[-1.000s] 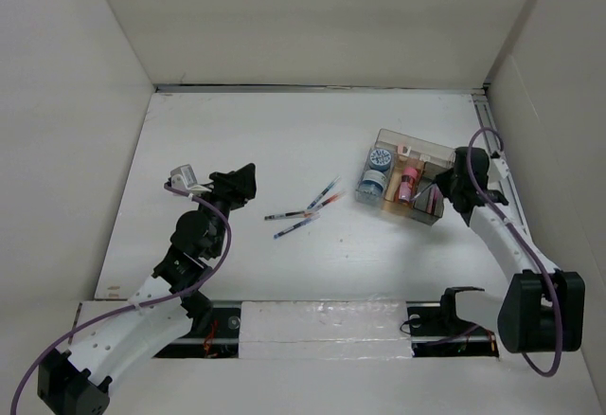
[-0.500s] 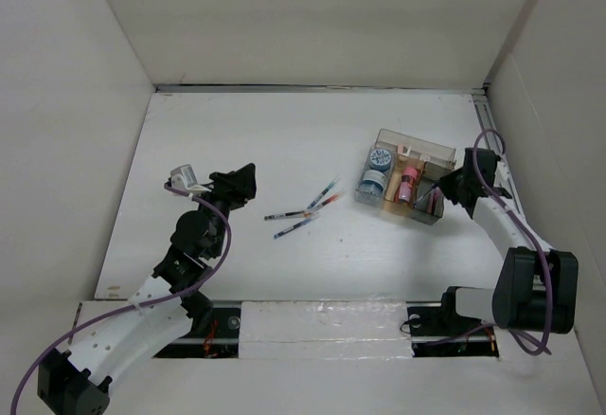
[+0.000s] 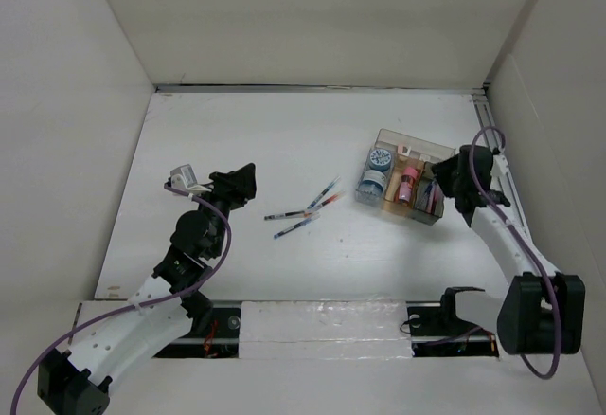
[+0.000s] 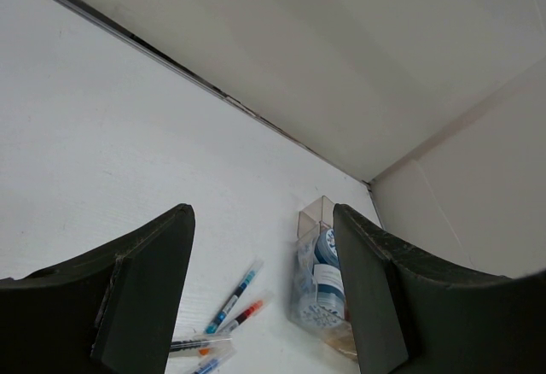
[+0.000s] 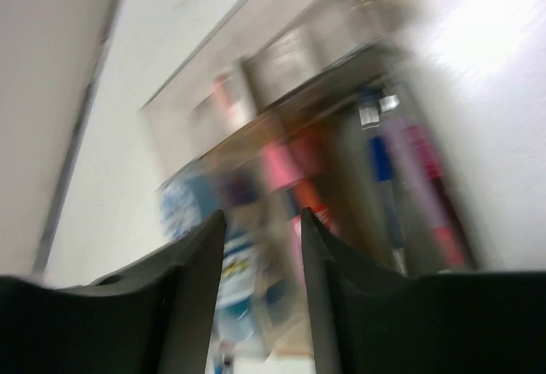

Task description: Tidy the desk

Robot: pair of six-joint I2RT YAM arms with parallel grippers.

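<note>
The desk (image 3: 284, 140) is a white tabletop walled by white panels. Several loose pens (image 3: 305, 210) with blue and red marks lie at its middle; they also show in the left wrist view (image 4: 230, 301). A clear compartment box (image 3: 402, 186) at the right holds blue-lidded jars, pink items and pens. My left gripper (image 3: 248, 184) is open and empty, left of the pens, which show between its jaws (image 4: 263, 220). My right gripper (image 3: 439, 182) is at the box's right end, over the pen compartment (image 5: 401, 195). Its jaws (image 5: 261, 220) stand apart with nothing between them; that view is blurred.
A white taped panel runs along the near edge between the arm bases. A metal rail (image 3: 492, 131) lines the right wall, close behind the right arm. The back wall's seam (image 4: 171, 67) lies far beyond the left gripper.
My right gripper stayed at the box's right end. The thin pen-like thing at its tip earlier no longer shows there. The left arm has not moved.
</note>
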